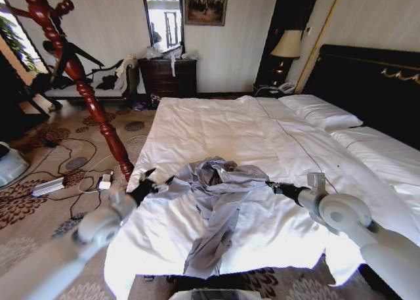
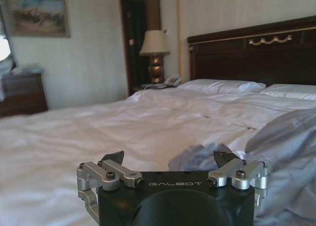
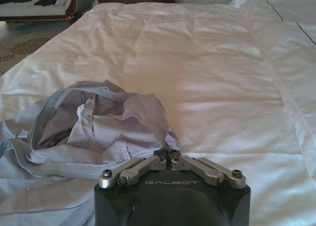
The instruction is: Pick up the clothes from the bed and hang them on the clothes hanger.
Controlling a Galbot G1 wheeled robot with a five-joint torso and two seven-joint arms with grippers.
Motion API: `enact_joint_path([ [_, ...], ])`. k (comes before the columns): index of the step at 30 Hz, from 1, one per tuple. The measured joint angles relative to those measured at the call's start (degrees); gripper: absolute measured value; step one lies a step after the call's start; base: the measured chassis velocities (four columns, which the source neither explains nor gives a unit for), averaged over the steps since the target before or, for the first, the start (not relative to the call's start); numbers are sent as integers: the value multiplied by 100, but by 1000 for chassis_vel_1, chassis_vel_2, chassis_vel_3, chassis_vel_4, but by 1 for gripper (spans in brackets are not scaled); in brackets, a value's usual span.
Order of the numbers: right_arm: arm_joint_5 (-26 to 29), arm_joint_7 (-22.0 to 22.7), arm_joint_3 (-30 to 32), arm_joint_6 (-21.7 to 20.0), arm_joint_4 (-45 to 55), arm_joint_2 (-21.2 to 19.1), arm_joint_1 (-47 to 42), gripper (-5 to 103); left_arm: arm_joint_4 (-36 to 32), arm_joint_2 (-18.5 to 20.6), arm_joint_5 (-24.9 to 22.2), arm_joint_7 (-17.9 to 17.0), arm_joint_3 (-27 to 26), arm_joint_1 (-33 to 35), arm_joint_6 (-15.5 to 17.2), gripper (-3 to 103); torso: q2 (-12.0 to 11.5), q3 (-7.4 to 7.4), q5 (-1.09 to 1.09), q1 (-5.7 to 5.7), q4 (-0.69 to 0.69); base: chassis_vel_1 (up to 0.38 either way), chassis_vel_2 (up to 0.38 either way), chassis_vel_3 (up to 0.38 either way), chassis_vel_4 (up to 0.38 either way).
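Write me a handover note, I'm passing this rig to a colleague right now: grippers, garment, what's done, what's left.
Left gripper: fingers open, low over the duvet at the shirt's edge, holding nothing.
Right gripper: fingers shut on the shirt's edge at its opposite side.
Shirt: crumpled near the foot of the bed, one part trailing over the edge.
Done: right-side grasp.
Left: left-side grasp, lift, hang on a hanger.
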Motion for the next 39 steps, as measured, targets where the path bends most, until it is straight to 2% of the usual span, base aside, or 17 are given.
enact_joint_path([
  [3,-17,-7,-104,20,-22,23,94,0,192,93,-151,205,206,-400,-47,100,0,0,-2,0,0,0,0,0,0],
  [5,-120,-92,-386,75,-139,60,305,0,341,269,-323,424,351,-643,-39,100,0,0,3,0,9,0,0,0,0],
  [8,-279,-173,-452,123,-182,62,301,0,414,320,-383,608,510,-800,28,100,0,-1,-1,0,11,0,0,0,0],
  [10,-450,-269,-427,182,-185,64,193,0,576,219,-422,884,1017,-1271,139,100,0,-1,-1,-1,5,0,0,0,0],
  [11,-450,-269,-427,182,-185,64,193,0,576,219,-422,884,1017,-1271,139,100,0,-1,-1,-1,5,0,0,0,0],
  [12,-490,-293,-381,203,-173,67,149,0,673,135,-423,998,1326,-1537,174,100,0,-1,0,-1,3,0,0,0,0],
  [15,-550,-319,-261,250,-83,78,72,0,1195,-289,-406,1330,2428,-2630,202,100,0,-1,-3,-1,3,0,0,0,0],
  [17,-560,-320,-245,255,-71,79,67,0,1348,-403,-405,1371,2636,-2903,203,100,0,-1,-3,-1,3,0,0,0,0],
  [20,-590,-321,-108,266,25,82,12,0,2367,-1241,-486,1624,3744,-4255,161,100,0,-1,1,-1,1,0,0,0,0],
  [22,-590,-320,-82,266,37,84,-2,0,2523,-1375,-495,1674,3888,-4415,142,100,0,0,2,0,0,0,0,0,0],
  [25,-611,-320,57,266,48,99,-78,0,3238,-1978,-507,1919,4482,-5057,56,100,0,0,0,0,3,0,0,0,0],
  [26,-615,-319,89,266,48,109,-96,0,3485,-2172,-477,1987,4578,-5204,32,100,0,-1,2,-1,3,0,0,0,0],
  [27,-615,-319,89,266,48,109,-96,0,3485,-2172,-477,1987,4578,-5204,32,100,0,-1,2,-1,3,0,0,0,0],
  [30,-671,-323,153,266,47,139,-123,0,4283,-2770,-438,2230,4869,-5584,22,100,0,0,1,0,1,0,0,0,0],
  [32,-697,-332,154,267,48,144,-128,0,4432,-2876,-407,2287,4953,-5661,10,100,0,0,2,0,2,0,0,0,0],
  [35,-825,-372,115,280,66,150,-133,0,4999,-3302,-318,2620,5411,-5961,-28,100,0,-1,2,-1,4,0,0,0,0],
  [39,-968,-416,57,312,72,164,-120,0,5438,-3594,-201,2812,5698,-6080,-82,100,0,-1,1,-1,4,0,0,0,0],
])
